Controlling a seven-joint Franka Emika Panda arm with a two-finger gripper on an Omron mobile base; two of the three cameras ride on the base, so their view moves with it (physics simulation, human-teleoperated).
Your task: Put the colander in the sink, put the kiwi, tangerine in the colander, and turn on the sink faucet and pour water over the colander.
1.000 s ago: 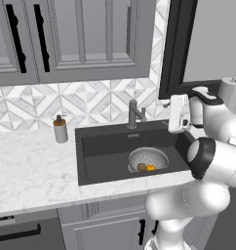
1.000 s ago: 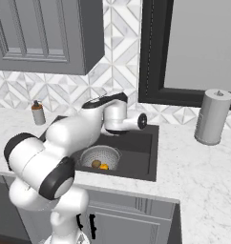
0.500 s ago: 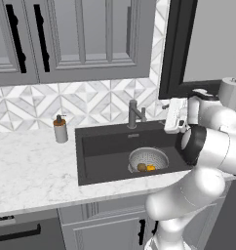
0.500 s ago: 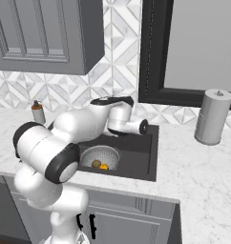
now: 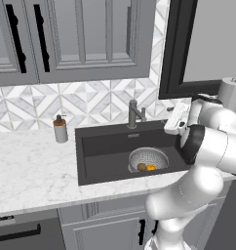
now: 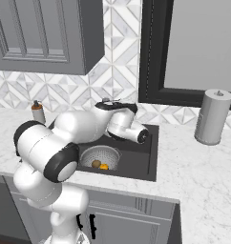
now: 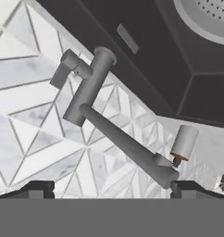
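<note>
Colander [image 5: 148, 160] sits inside the sink [image 5: 105, 146], toward the right end of the basin floor. You have both fruits in it: the kiwi [image 5: 141, 167] on the left and the tangerine [image 5: 150, 168] touching it or just beside it on the right; the right base view shows the same pair, kiwi [image 6: 96, 164] left of tangerine [image 6: 104, 167], low in the colander [image 6: 99, 156]. A curved piece of the colander rim [image 7: 204, 18] also shows at the top right of the hand view.

Faucet [image 5: 134, 114] stands upright on the back edge of the sink, behind the colander and a little to its left. No water is visible in the basin from either base view. In the hand view the faucet [image 7: 93, 88] lies diagonally across the frame, post and spout close ahead of the fingers.

Your gripper [image 7: 109, 187] has its jaws spread wide and holds nothing; the two finger tips [image 7: 37, 189] stand well apart, with the spout end near the right one. Contact with the faucet cannot be confirmed. From the left base view the hand [image 5: 178, 117] hovers above the right end of the sink, right of the faucet.

Soap dispenser [image 5: 60, 129] stands on the counter [image 5: 32, 171] left of the sink. Paper towel roll [image 6: 212, 116] stands on the counter well to the right of the sink.
</note>
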